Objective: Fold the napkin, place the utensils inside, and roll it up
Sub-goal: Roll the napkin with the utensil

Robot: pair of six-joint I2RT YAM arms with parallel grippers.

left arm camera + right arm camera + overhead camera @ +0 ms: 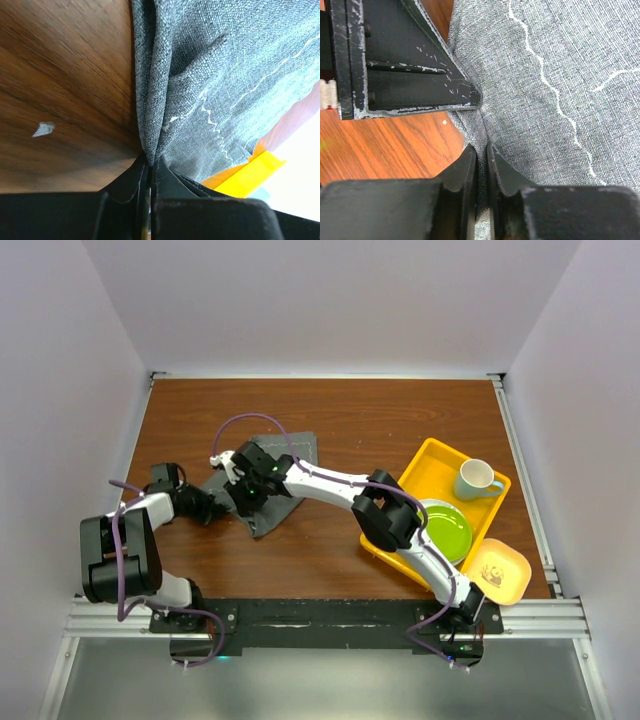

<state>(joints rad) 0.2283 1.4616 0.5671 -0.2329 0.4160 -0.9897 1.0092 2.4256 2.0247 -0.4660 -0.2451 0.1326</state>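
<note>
The dark grey napkin lies bunched on the wooden table, left of centre. My left gripper reaches in from the left and is shut on a fold at the napkin's edge. In the left wrist view the napkin spreads away with its pale stitched line showing. My right gripper sits just beside the left one, shut on a pinch of the napkin. In the right wrist view the napkin fills the right side. The utensils are out of view.
A yellow tray stands at the right and holds a pale green mug and a green plate. A small yellow dish sits at the tray's near corner. The tray's corner shows beyond the cloth.
</note>
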